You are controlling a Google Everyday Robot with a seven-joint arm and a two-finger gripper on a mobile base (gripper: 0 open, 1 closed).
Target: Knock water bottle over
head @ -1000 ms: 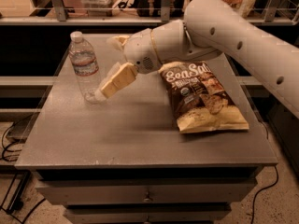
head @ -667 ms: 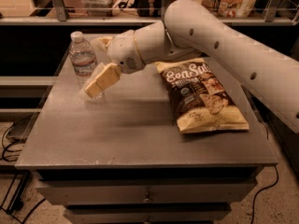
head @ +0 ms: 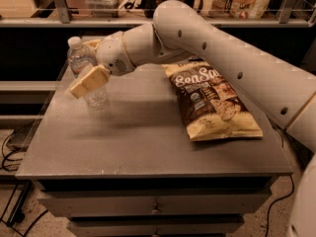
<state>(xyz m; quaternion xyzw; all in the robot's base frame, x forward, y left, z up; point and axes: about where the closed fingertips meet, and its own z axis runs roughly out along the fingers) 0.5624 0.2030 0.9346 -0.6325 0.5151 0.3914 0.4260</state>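
Observation:
The water bottle (head: 80,58) is clear with a white cap and stands near the back left of the grey table (head: 148,147). It leans with its top toward the left while its base stays on the table. My gripper (head: 85,82), with cream-coloured pads, is at the end of the white arm (head: 207,43) that reaches in from the right. It lies across the front of the bottle's middle, touching it, and hides part of the label band.
A Sea Salt chip bag (head: 212,100) lies flat on the right half of the table. The table's left edge is close to the bottle. Drawers (head: 155,206) sit below the tabletop. Shelving with goods runs along the back. Cables lie on the floor at the left.
The gripper has swept left across the bottle. The bottle stood upright a second ago and now tips with its cap to the left.

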